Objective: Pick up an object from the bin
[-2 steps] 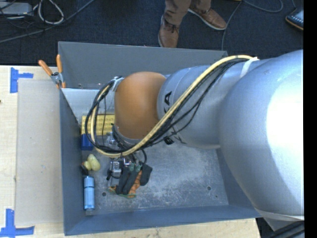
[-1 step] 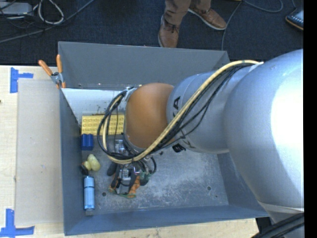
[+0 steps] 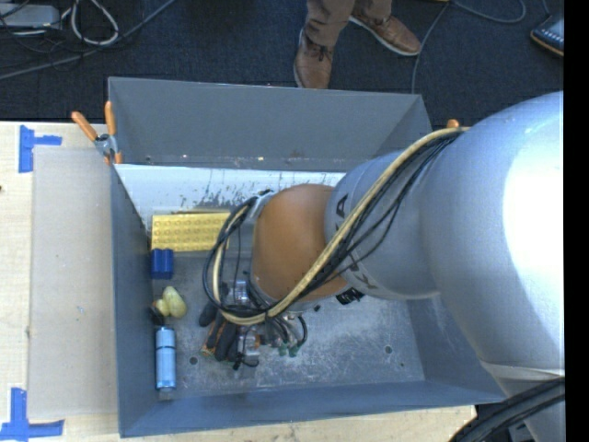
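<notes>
My gripper [image 3: 232,342] hangs low over the bin floor in the front left part, under the orange wrist cover. A pale blue cylinder with a grey end [image 3: 165,358] lies upright in the view just to its left, near the bin's left wall. A small crumpled yellow thing [image 3: 171,303] with a dark bit beside it rests a little farther back, left of the gripper. Whether anything sits in the gripper is hidden by the cover and cables.
A small blue block [image 3: 162,263] and a flat yellow ribbed pad [image 3: 190,231] lie along the left wall toward the back. The arm and its cables cover the bin's middle and right. Bare floor shows at the front right.
</notes>
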`<state>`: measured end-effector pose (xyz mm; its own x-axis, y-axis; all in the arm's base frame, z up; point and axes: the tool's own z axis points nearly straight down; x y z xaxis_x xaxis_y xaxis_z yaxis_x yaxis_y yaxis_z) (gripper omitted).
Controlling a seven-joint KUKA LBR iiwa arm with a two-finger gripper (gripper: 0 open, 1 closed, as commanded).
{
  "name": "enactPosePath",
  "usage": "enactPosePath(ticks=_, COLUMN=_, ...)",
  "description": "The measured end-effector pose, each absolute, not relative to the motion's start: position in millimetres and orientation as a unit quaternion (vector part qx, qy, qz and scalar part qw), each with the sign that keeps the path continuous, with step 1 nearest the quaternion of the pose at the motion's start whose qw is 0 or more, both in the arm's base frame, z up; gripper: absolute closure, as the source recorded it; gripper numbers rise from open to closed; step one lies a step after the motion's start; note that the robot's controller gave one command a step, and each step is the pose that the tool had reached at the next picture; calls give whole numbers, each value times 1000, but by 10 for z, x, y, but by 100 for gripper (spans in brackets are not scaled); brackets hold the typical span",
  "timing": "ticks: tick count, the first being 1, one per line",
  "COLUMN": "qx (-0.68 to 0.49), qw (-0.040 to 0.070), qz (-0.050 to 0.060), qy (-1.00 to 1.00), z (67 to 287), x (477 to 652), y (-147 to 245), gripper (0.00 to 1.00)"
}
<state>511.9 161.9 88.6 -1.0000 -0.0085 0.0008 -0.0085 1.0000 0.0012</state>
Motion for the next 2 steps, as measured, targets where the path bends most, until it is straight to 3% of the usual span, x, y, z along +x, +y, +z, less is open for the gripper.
enactPosePath(ticks=1, qx=-1, qw=4, qz=0, qy=-1000, z=815, x=5132, y=1576, gripper=0)
enactPosePath(ticks=2, qx=81, qw=4, qz=0, qy=-997, z=1236, x=5158, y=1451, gripper=0)
